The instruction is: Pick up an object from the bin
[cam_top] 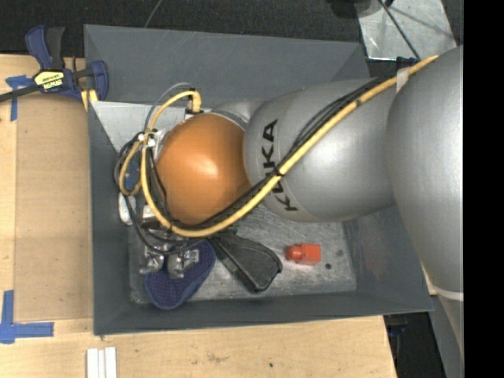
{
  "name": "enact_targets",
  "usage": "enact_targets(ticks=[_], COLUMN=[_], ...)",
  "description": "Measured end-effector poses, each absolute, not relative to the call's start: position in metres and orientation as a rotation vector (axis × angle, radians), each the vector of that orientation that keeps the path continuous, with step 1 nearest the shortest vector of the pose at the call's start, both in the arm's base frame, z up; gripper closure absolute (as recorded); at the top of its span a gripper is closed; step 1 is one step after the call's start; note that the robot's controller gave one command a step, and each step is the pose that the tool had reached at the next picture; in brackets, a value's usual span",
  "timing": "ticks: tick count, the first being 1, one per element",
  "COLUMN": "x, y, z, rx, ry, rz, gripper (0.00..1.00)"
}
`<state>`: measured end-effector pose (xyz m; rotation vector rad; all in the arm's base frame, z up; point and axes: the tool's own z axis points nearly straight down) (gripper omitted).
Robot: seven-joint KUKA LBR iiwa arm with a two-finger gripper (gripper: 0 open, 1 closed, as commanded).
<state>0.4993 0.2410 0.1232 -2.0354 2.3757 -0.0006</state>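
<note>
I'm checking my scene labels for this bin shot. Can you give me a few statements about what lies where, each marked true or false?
1. The gripper is low in the left part of the bin, over a dark blue soft thing. True.
2. A black flat thing lies between the blue thing and a small orange-red thing. True.
3. The orange-red thing lies directly under the gripper. False: it lies well to the right, beyond the black flat thing.
4. The arm reaches into the bin from the left of the view. False: it comes in from the right, crossing over the bin's middle.
</note>
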Motion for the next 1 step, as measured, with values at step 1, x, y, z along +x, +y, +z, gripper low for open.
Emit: enact_targets(ticks=[1], x=[0.5008], y=[0.2422], z=[0.1715], rx=[-2.035], ry=[2.382], rz=[-0.001], gripper=[1.00])
